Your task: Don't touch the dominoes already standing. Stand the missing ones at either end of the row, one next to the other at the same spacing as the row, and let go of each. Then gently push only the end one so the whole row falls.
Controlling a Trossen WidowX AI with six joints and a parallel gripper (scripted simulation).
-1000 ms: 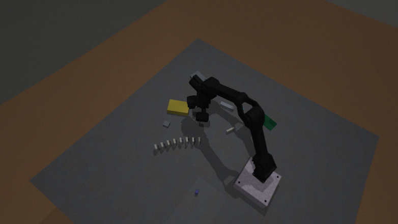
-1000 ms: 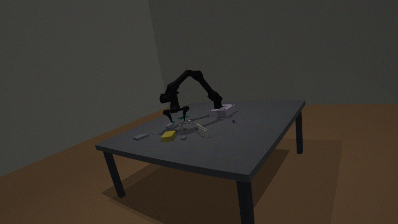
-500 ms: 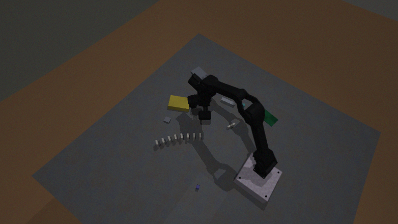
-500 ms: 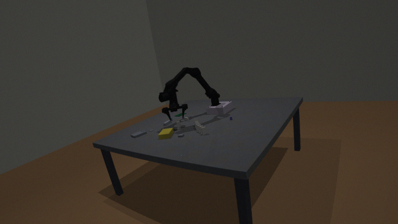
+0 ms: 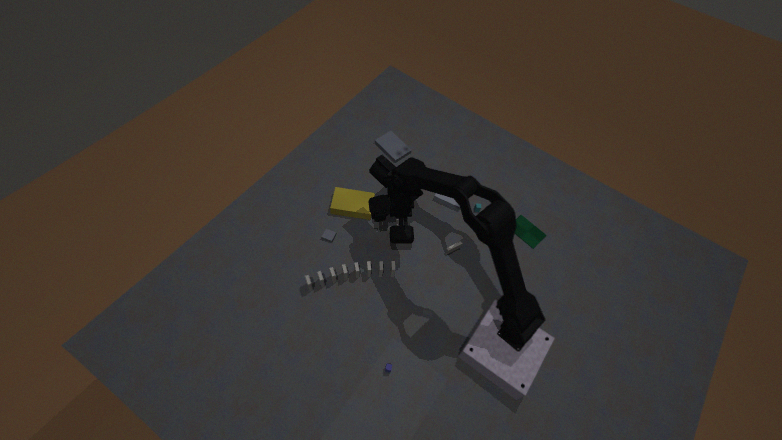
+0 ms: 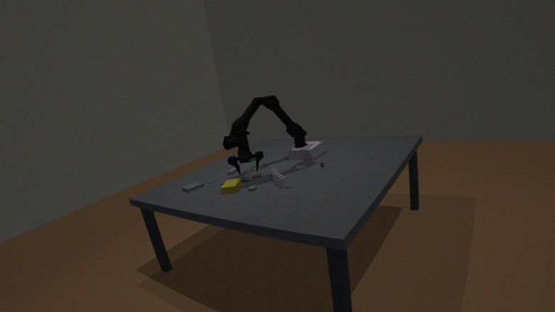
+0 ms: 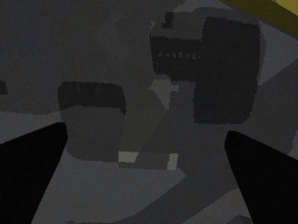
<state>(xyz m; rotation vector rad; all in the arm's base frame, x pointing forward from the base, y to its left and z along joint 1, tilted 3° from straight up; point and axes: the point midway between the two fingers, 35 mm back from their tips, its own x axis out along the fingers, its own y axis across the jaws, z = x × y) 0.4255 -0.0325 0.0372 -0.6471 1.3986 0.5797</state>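
Grey table (image 5: 218, 328) (image 6: 310, 205) (image 7: 100, 192) beneath; my end effector (image 5: 391, 227) (image 6: 248, 172) (image 7: 148, 135), fully open and empty, points downward, probably to straddle the pale loose domino (image 5: 376, 224) (image 6: 249, 174) (image 7: 150, 160) below. Off to one side, the standing row (image 5: 357, 267) (image 6: 276, 176) curves, presumably spaced for toppling.

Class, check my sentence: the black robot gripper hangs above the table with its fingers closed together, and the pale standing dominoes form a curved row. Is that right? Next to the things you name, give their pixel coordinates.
Not quite: the black robot gripper (image 6: 248, 173) (image 7: 148, 135) has its fingers spread wide apart, as the wrist view shows. It does hang above the table, and the pale standing dominoes (image 5: 357, 267) do form a curved row.
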